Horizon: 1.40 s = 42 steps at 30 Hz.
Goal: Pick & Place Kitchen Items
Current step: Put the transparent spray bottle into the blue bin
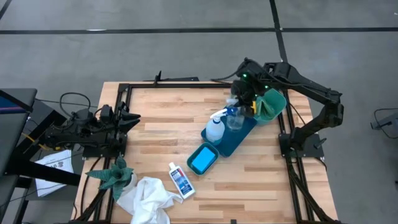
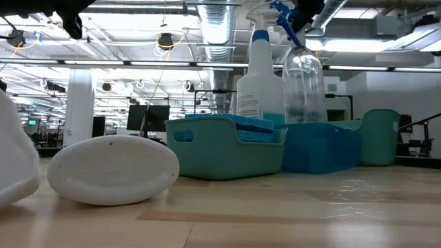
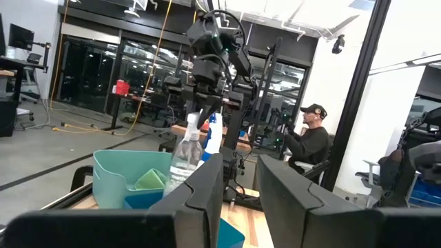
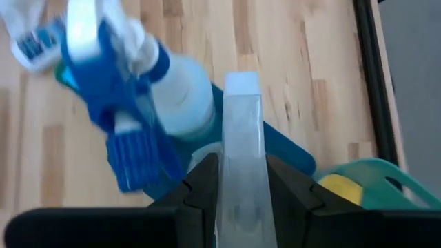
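Setting: robotics lab in an open industrial hall. Evidence: butcher-block table (image 1: 249, 180) in a black metal frame on bare concrete floor (image 1: 155, 50); exposed ceiling ducts (image 2: 217, 31), strip lights, glass partitions (image 3: 89, 76). A seated person (image 3: 310, 141) at distant workstations with monitors.

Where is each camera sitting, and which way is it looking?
High view: above the table, looking straight down; both arms show, the right pincer on the clear bottle.
Low view: at table height, looking across; only bits of arm at the top.
Left wrist view: on the left arm parked at the table's edge, looking across past its own fingers.
Right wrist view: looking down past its fingers clamped on the bottle.
All four show the spray bottle.
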Tool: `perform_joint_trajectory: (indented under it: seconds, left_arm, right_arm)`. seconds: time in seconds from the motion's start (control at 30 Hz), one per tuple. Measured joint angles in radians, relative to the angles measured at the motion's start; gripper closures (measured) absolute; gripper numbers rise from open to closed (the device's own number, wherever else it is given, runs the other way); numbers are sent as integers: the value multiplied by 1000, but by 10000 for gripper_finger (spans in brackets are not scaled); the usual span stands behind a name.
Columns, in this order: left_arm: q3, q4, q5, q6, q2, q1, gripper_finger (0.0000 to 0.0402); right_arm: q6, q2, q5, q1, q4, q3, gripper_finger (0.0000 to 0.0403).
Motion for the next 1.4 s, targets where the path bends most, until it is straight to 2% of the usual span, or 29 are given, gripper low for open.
perform_joint_trajectory:
  seconds: [0.33, 0.5, 0.87, 1.17, 1.4]
  left_arm:
    - [0, 0, 1, 0, 0, 0, 314]
    - [0, 0, 2, 0, 0, 0, 314]
    - [0, 0, 4, 0, 0, 0, 314]
    - [0, 0, 3, 0, 0, 0, 314]
    - [0, 0, 0, 0, 0, 0, 314]
  right_arm:
    - [-155, 0, 3, 2, -8, 0, 316]
    - [-170, 0, -2, -11, -11, 0, 316]
    - [-204, 0, -83, -55, 27, -1, 316]
    - [-218, -52, -106, -96, 122, -146, 316]
    - [-211, -62, -153, -85, 146, -173, 316]
